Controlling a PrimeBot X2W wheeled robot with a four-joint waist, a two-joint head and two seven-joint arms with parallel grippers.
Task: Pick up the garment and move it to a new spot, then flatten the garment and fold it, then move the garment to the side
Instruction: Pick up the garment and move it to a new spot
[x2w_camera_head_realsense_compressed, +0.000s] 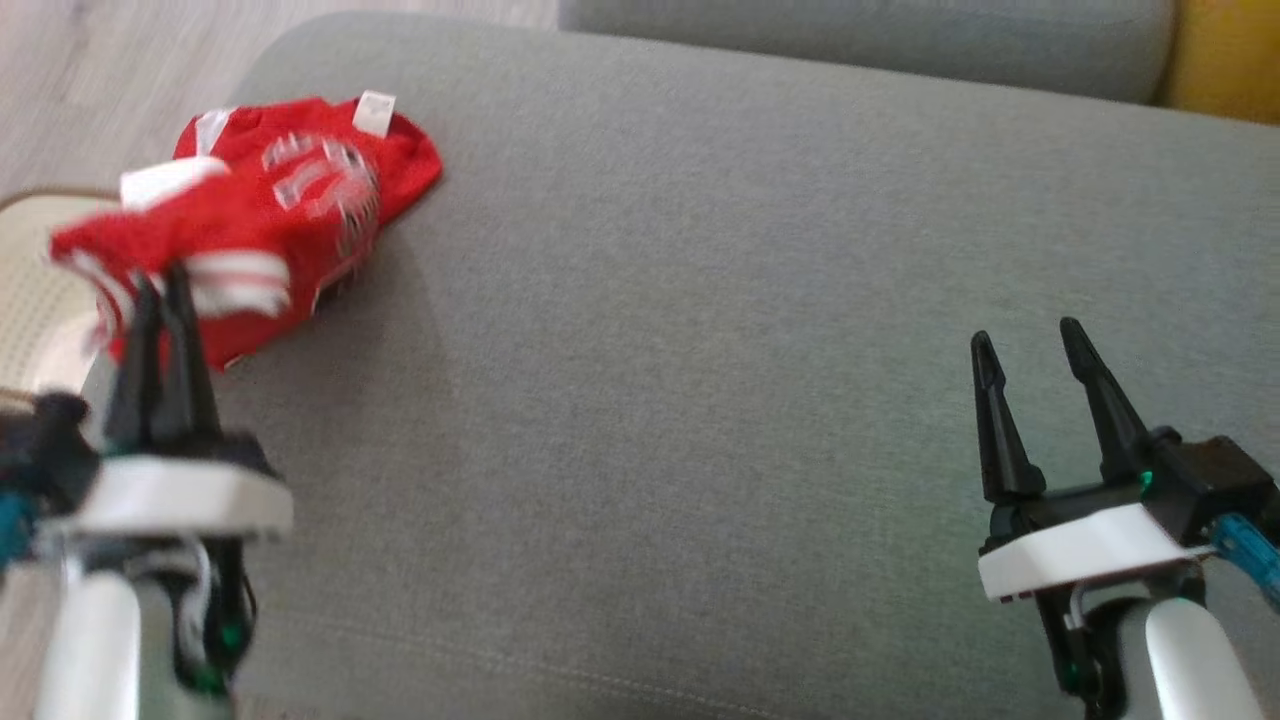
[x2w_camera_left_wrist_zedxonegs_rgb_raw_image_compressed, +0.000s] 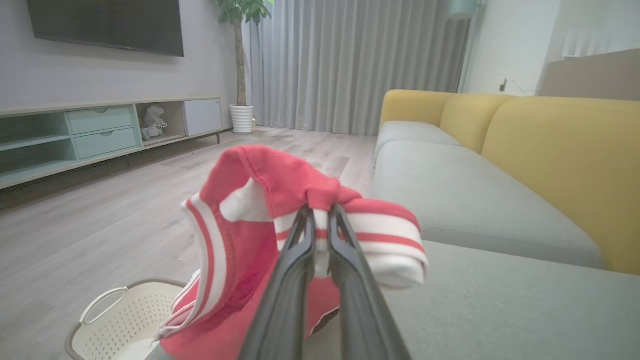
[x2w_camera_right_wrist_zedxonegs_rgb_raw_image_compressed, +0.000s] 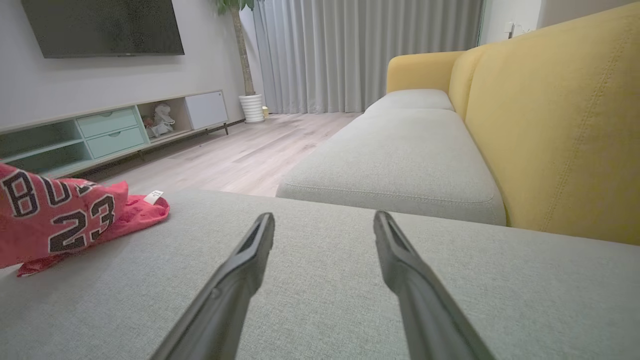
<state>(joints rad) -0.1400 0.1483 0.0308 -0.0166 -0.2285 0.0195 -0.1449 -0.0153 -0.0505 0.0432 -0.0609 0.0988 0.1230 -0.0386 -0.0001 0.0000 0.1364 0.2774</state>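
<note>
Closest: my left pincer (x2w_camera_left_wrist_zedxonegs_rgb_raw_image_compressed: 321, 210) pinches the garment (x2w_camera_left_wrist_zedxonegs_rgb_raw_image_compressed: 235, 250) by its striped trim, part-raised at the left edge of the sofa cushion (x2w_camera_head_realsense_compressed: 700, 400). Right pincer (x2w_camera_head_realsense_compressed: 1026, 333) spread, idle. Pick-up begun; moving, flattening, folding, setting aside remain.

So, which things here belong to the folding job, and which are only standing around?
Belonging to the job:
red garment, pinched by the left gripper
right gripper, open and free
grey sofa seat, the work surface

Just lying about:
white basket on the floor
television
potted plant
cabinet
</note>
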